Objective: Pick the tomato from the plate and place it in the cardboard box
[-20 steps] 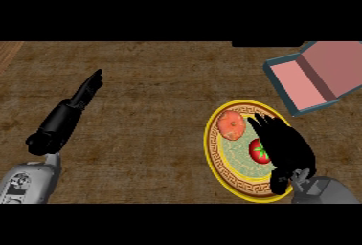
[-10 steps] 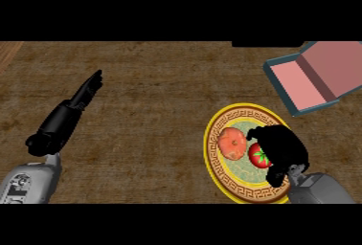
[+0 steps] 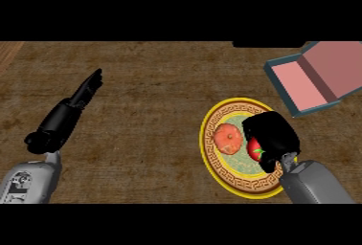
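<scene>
The right hand (image 3: 272, 139) is over the yellow-rimmed plate (image 3: 212, 158), its fingers curled around the red tomato (image 3: 254, 148), which shows only partly under the black palm and is on the plate's right side. Beside it, to the left on the same plate, lies a paler orange-red round piece (image 3: 229, 138). The cardboard box (image 3: 318, 79) stands open near the plate, up and to the right. The left hand (image 3: 86, 90) rests at the left of the wooden counter (image 3: 155, 95), fingers straight.
</scene>
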Motion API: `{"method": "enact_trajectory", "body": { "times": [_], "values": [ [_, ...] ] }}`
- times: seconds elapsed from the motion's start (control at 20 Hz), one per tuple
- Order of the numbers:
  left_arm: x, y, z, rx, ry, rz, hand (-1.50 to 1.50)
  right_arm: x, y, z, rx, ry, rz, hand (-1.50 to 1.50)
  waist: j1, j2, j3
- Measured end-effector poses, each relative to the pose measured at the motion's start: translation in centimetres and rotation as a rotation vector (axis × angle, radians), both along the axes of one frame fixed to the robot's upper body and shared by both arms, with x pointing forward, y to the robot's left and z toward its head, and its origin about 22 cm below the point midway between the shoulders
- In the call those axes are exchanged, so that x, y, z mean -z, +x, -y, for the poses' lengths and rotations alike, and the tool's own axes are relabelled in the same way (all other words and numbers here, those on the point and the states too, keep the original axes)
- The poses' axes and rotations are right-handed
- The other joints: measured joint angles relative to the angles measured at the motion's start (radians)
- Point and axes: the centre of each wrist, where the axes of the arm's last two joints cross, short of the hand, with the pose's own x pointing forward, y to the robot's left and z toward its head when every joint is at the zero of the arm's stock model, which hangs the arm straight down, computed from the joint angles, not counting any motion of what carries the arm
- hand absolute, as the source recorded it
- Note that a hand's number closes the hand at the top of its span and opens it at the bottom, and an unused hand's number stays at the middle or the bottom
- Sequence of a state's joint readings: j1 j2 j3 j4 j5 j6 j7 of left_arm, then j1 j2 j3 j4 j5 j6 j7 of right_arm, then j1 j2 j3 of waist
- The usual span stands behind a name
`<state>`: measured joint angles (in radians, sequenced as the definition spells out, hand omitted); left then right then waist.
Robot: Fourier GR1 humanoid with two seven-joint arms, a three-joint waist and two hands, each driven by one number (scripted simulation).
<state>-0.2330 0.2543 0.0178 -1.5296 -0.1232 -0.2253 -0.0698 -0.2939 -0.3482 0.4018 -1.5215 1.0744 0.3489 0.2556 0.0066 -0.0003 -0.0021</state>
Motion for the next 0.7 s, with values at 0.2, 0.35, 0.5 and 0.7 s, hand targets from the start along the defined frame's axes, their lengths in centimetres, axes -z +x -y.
{"method": "enact_trajectory", "body": {
  "times": [0.2, 0.35, 0.5, 0.7],
  "values": [
    [-0.5, 0.3, 1.2, 0.048, 0.002, 0.02, 0.0, -1.5, 5.0, -2.1, 0.154, 0.113, 0.024, 1.5, 0.051, 0.017, 0.003],
    [-0.9, 0.6, 1.9, 0.074, 0.003, 0.03, 0.0, -3.4, 8.2, -3.6, 0.244, 0.185, 0.076, 1.5, 0.078, 0.028, 0.003],
    [-1.1, 0.7, 2.1, 0.086, 0.004, 0.033, 0.0, -5.3, 10.8, -5.1, 0.28, 0.205, 0.161, 1.5, 0.087, 0.029, 0.003],
    [-1.1, 1.0, 2.1, 0.076, 0.003, 0.024, 0.0, -8.0, 13.3, -7.1, 0.267, 0.174, 0.292, 1.5, 0.077, 0.026, 0.002]
  ]
}}
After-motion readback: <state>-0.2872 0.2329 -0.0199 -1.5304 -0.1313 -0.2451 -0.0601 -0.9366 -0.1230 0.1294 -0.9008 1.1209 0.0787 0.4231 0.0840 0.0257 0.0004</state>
